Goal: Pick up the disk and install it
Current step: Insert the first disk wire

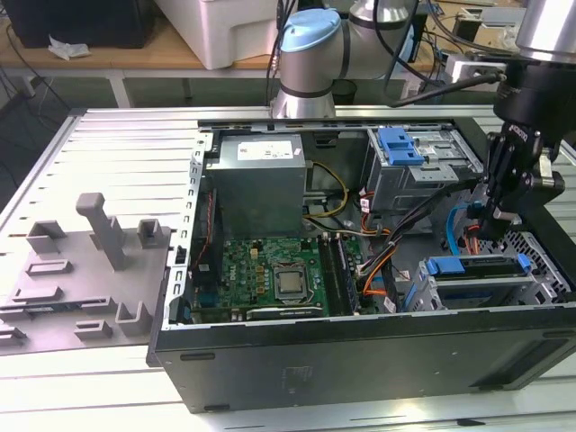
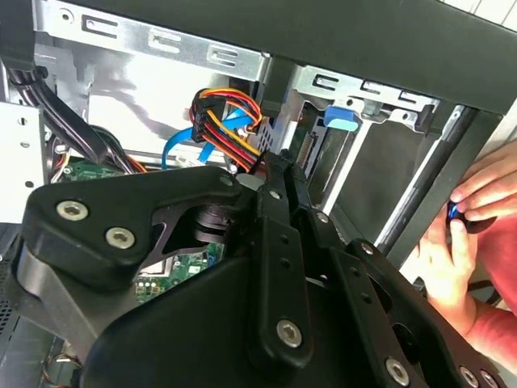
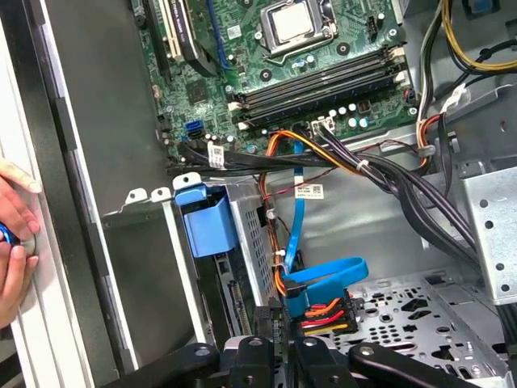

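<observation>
A: The disk [image 1: 475,277] was noted inside the computer case [image 1: 360,351], seated in a drive bay at the exterior view's right.
B: Appearance?
A: A flat silver body was seen edge-on, framed by a blue bracket.
B: Gripper?
A: The gripper [image 1: 493,229] was recorded just above the disk, apart from it. Its fingers were closed on a cable connector.
</observation>
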Tool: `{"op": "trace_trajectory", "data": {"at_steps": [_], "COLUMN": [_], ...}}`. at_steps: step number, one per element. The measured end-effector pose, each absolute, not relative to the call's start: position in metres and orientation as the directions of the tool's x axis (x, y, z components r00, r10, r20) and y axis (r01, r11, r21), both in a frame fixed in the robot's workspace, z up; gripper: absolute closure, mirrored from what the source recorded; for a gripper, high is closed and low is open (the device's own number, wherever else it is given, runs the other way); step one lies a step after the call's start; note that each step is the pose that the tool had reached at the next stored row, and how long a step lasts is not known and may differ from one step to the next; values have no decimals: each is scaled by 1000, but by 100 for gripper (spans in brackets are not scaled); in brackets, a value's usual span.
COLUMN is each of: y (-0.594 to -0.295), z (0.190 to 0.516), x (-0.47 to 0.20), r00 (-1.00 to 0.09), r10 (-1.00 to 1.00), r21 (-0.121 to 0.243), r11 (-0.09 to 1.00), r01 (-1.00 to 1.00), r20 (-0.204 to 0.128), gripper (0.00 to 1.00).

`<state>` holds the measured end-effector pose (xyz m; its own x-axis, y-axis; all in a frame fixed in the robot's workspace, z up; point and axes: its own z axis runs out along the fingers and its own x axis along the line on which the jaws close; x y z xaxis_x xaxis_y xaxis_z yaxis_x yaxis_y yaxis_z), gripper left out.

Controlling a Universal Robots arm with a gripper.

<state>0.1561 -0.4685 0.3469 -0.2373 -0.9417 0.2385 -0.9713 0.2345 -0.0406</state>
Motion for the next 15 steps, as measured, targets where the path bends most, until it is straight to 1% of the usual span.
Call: {"op": "trace_trajectory", "data": {"at_steps": [8,15], "y": [-474,-482], "z": [347,347], "x": [154,151], "r00": [-132,-125], "r10": [-962,-965], "r21": [-46,-54], "r11": [125,116], "r01": [-991,-992], "r20": [238,231], "gripper": [84,84]}}
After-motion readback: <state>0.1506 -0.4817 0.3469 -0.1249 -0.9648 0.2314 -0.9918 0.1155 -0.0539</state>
